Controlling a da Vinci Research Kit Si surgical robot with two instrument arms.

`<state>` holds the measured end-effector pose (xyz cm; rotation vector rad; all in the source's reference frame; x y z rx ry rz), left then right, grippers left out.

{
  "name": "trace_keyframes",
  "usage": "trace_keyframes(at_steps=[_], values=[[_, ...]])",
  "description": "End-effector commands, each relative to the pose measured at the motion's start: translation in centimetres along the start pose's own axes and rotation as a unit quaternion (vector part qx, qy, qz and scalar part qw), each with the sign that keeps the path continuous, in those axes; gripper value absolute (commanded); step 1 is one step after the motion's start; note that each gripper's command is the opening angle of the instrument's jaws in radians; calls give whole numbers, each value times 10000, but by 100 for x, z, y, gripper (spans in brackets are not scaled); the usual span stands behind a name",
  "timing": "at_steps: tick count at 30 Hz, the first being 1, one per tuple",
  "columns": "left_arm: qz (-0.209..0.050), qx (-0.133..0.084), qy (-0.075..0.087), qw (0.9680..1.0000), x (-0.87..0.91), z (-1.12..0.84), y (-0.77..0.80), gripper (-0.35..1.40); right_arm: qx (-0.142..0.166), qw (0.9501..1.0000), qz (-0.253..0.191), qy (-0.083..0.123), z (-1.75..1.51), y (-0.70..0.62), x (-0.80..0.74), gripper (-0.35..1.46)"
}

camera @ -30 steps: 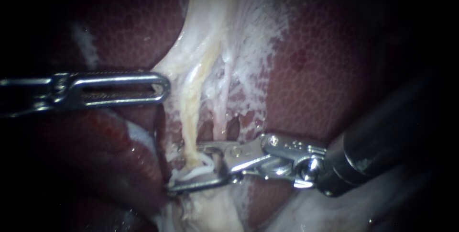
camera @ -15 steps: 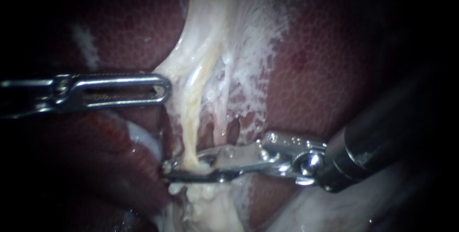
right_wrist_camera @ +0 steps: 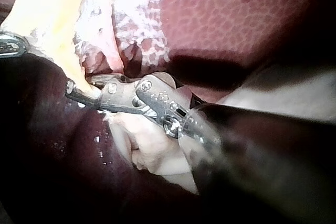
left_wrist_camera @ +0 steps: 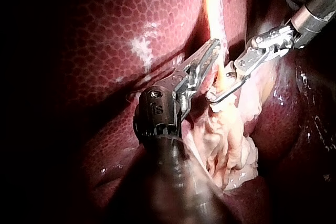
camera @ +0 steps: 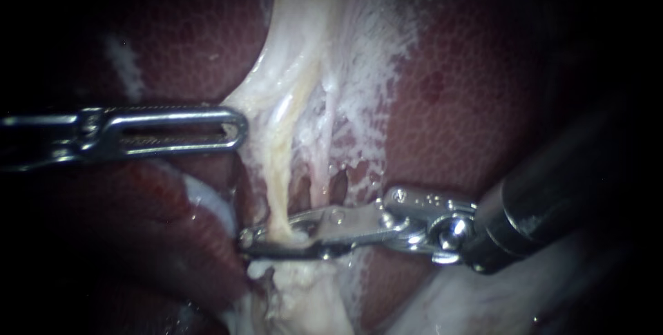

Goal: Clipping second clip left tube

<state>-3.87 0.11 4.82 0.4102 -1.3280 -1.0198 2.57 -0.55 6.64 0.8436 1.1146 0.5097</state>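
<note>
Starting at the left: the left instrument [camera: 235, 130] comes in flat and hasn't budged against the tissue over the last second. Its tip is parked right at the edge of the pale tissue [camera: 297, 52], and honestly I can't tell whether it's got hold of anything there. Just beside it the left tube [camera: 277, 176], the yellowish strand, runs down across the dark red liver [camera: 456, 114], with a thinner pale strand [camera: 326, 148] next to it on the far side. Now the bit that changed: a second ago the right instrument [camera: 250, 244] had its jaws standing well apart around the bottom of that tube, with something white between them that looked like the clip. Half a second ago they were already coming together, and now they're squeezed to a narrow line, clamped on the left tube from both sides, low down where it runs into the lumpy tissue. The wrist views agree: the tube is pinched crosswise between the two jaws. The white piece is buried in there now, so I can't confirm how it's sitting. My read is the squeeze is pretty much done and the clip should be on. What's left would be letting go and backing off to the right without dragging the tube, and only then would you see if it went fully across.
</note>
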Motion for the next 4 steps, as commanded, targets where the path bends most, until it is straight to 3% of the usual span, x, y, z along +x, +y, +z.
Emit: trace_keyframes(at_steps=[1,4], values=[[1,2,-1,10000,0,1,0,-35,2,10000,-1,-1,0,0,0,-35],[1,0,-1,10000,0,1,0,-35,3,10000,-2,-1,0,-1,0,-35]])
